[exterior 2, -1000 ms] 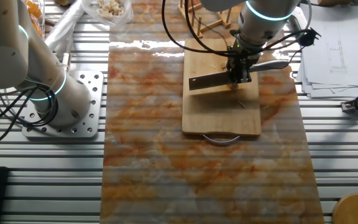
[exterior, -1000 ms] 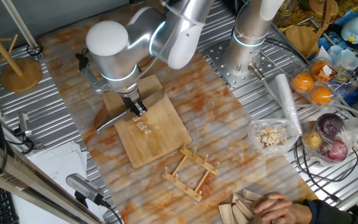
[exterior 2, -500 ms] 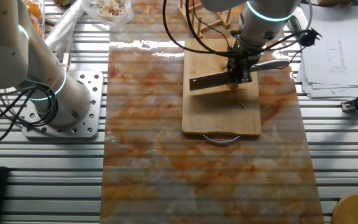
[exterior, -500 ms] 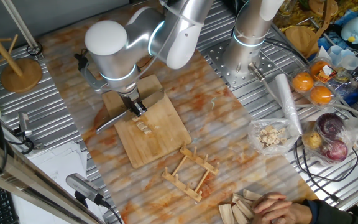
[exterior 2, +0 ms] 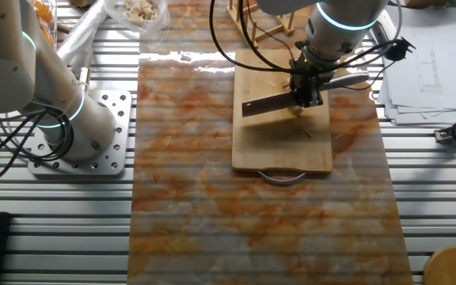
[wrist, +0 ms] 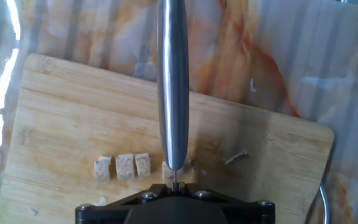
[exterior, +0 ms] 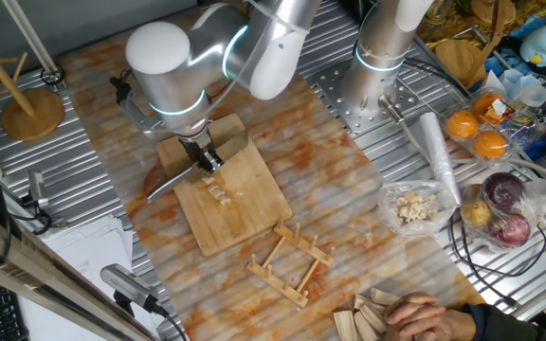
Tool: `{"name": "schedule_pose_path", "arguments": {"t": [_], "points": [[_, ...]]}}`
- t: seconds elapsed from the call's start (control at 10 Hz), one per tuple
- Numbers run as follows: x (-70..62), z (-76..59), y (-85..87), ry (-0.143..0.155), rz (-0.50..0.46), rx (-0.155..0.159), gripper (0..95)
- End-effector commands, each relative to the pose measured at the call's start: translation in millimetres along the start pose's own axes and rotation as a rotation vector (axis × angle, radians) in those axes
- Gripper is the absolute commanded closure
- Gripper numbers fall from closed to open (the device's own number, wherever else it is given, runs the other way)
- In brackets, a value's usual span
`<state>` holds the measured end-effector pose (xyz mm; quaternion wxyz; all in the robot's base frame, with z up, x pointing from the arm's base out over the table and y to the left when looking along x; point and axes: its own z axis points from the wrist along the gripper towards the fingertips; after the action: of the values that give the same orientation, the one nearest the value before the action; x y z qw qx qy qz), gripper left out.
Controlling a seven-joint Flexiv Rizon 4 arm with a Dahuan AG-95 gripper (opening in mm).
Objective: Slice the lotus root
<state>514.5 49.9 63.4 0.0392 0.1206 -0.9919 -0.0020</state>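
Observation:
My gripper [exterior: 204,157] is shut on the knife [wrist: 173,81] and holds it over the wooden board [exterior: 254,213]. In the hand view the knife's handle runs up the frame, above the uncut end of the lotus root [wrist: 183,167]. Three cut pale slices [wrist: 124,167] lie in a row just left of the handle. In one fixed view the lotus root pieces [exterior: 219,195] lie just below the gripper. In the other fixed view the gripper [exterior 2: 305,95] holds the blade [exterior 2: 266,103] level across the board [exterior 2: 279,150].
A wooden rack [exterior: 290,262] lies past the board's corner. A clear bag of pale chunks [exterior: 413,206], oranges [exterior: 477,133] and red onions [exterior: 506,206] sit at the right. A person's hand [exterior: 425,317] is at the front edge. A second arm's base [exterior: 373,90] stands behind.
The gripper and knife have risen slightly. The slices have not moved.

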Motion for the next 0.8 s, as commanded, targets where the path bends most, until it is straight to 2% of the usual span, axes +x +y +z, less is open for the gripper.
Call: {"name": "schedule_pose_path", "arguments": {"t": [0.1,0.2,0.4,0.7,0.8], "points": [[0.0,-2.1,1.0,0.014,-0.023,-0.013,95.0],[0.0,-2.1,1.0,0.029,-0.029,-0.027,95.0],[0.0,-2.1,1.0,0.048,-0.036,-0.025,95.0],[0.0,-2.1,1.0,0.049,-0.036,-0.026,95.0],[-1.2,2.2,0.1,0.049,-0.036,-0.029,95.0]]}}
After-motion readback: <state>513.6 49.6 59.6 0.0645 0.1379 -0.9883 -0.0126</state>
